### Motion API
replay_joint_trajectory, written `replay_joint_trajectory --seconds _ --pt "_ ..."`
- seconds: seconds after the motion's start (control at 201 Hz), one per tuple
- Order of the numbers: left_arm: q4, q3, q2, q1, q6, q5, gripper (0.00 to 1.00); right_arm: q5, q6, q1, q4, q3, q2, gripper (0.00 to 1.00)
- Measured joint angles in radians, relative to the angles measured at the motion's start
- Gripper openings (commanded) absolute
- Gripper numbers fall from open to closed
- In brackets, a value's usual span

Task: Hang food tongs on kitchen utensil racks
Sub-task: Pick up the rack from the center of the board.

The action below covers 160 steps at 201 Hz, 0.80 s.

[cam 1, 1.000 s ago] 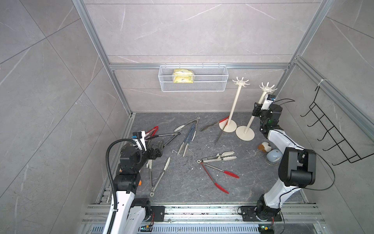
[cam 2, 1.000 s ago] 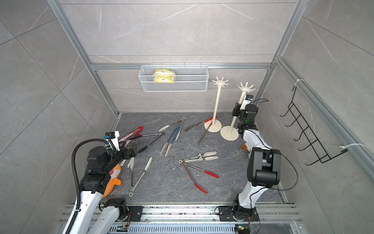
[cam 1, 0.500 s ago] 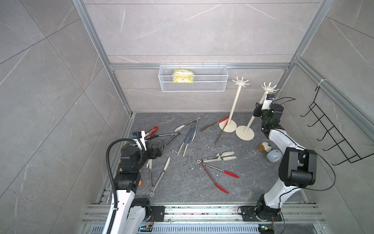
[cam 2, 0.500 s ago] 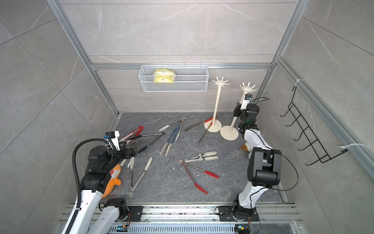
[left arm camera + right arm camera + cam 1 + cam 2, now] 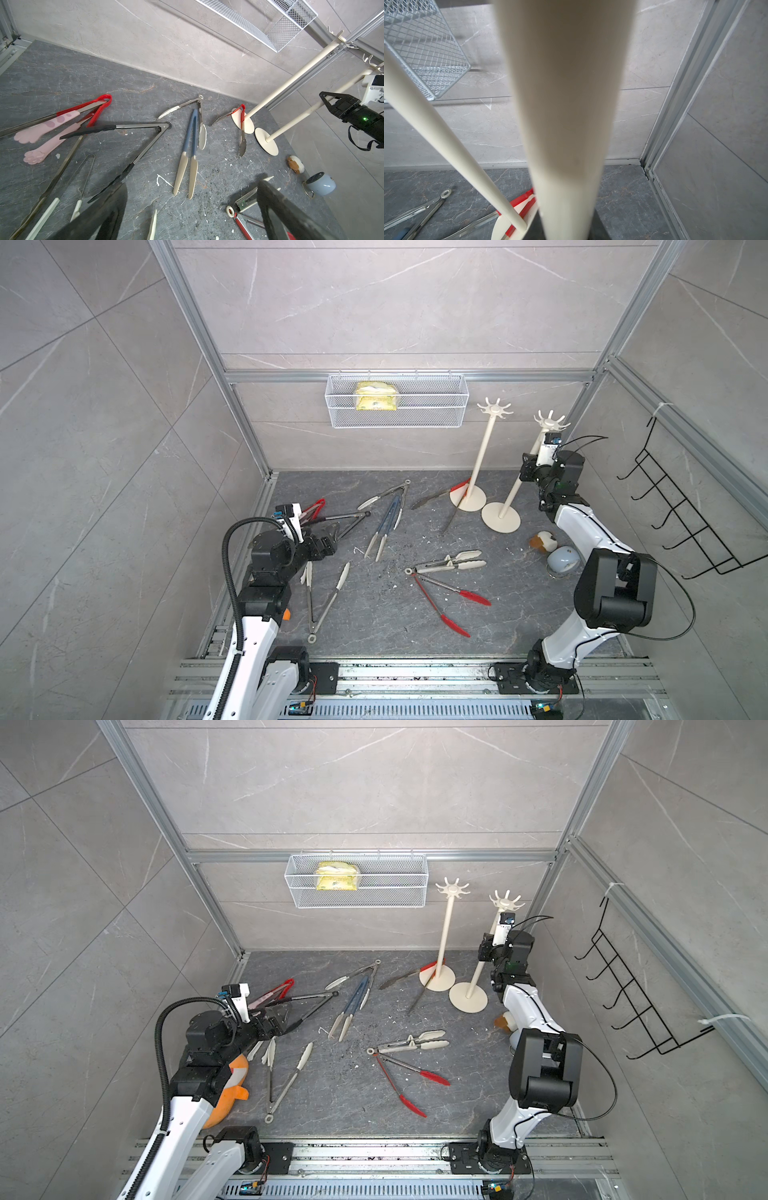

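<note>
No tongs hang yet; the hooks of both cream racks [image 5: 494, 408] are bare, and all the food tongs [image 5: 390, 516] lie on the floor [image 5: 374, 614]; all the hanging is left, I judge. The left gripper [image 5: 326, 546] gapes wide and empty, the black-tipped tongs [image 5: 137, 125] just below and ahead of its fingers; the right gripper [image 5: 527, 467] is clamped on a rack pole [image 5: 562, 104], with red-handled tongs [image 5: 525, 199] down below it, at the neighbouring rack's base.

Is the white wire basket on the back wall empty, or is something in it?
Not empty: the wire basket holds a yellow packet, seen through its mesh front.
</note>
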Motion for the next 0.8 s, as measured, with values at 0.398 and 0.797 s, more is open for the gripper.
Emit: replay_joint_trajectory --seconds 0.398,0.797 --pt "0.011 0.0 0.008 -0.005 -0.008 0.009 1.0 -0.016 -0.021 0.0 -0.111 0.0 -0.099 0.0" --pt "0.049 0.0 0.013 -0.011 -0.019 0.01 1.0 -0.105 -0.013 0.0 -0.196 0.0 -0.2 0.0"
